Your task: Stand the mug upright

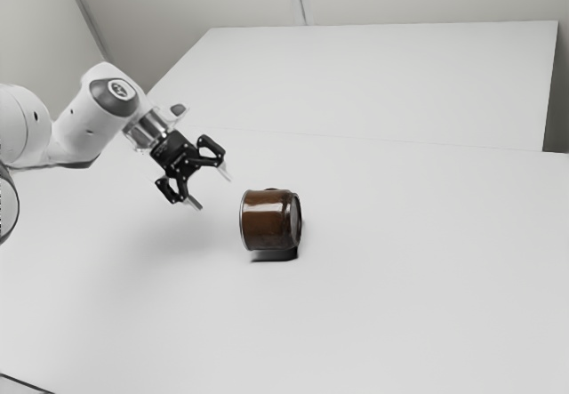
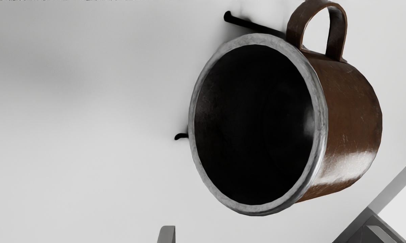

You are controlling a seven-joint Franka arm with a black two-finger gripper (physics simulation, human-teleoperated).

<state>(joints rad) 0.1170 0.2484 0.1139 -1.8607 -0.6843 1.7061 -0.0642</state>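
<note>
Mug [image 1: 267,221], one, brown-bodied, with a pale grey rim [image 2: 321,128]; lies on its side on the white table [image 1: 400,305], not upright as wanted. Mouth faces the exterior view's left, toward the gripper [image 1: 212,190]; base faces the right. Rests on its curved wall; the looped handle [image 2: 295,28], jutting from that wall, probably limits rolling.

Gripper, black, two-finger; wide open, holding nothing, just short of the mouth and apart from the mug. Slanted down at the opening, presumably so that the fingers can take the rim or wall and tip the mug onto its base. Grasp still needed; a push on the round wall alone would risk rolling it.
</note>
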